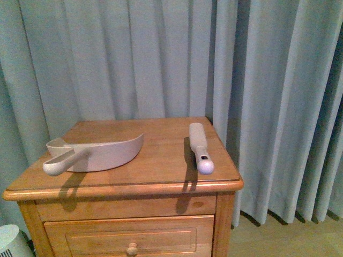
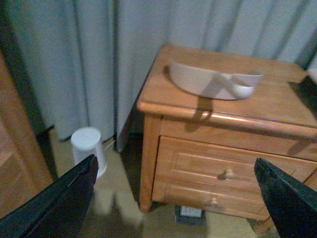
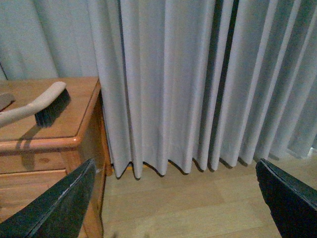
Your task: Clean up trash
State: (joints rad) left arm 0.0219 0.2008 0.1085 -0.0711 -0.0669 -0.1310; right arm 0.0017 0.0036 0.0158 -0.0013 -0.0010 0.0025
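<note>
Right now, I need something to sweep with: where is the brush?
In the front view, the brush lies on the right half of the nightstand, apart from the dustpan to its left.

Dustpan [image 1: 102, 152] left on nightstand [image 1: 155, 163], brush [image 1: 199, 145] right, curtain [image 1: 161, 53] behind

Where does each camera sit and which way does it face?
Front: on the robot's body, facing the nightstand with dustpan and brush, curtain behind; no arm shows.
Left wrist: on the left arm, facing the nightstand's drawers, dustpan and a white canister; open left pincer shows.
Right wrist: on the right arm, facing curtain, floor and brush; open right pincer shows.
Shared: all three show the nightstand.
</note>
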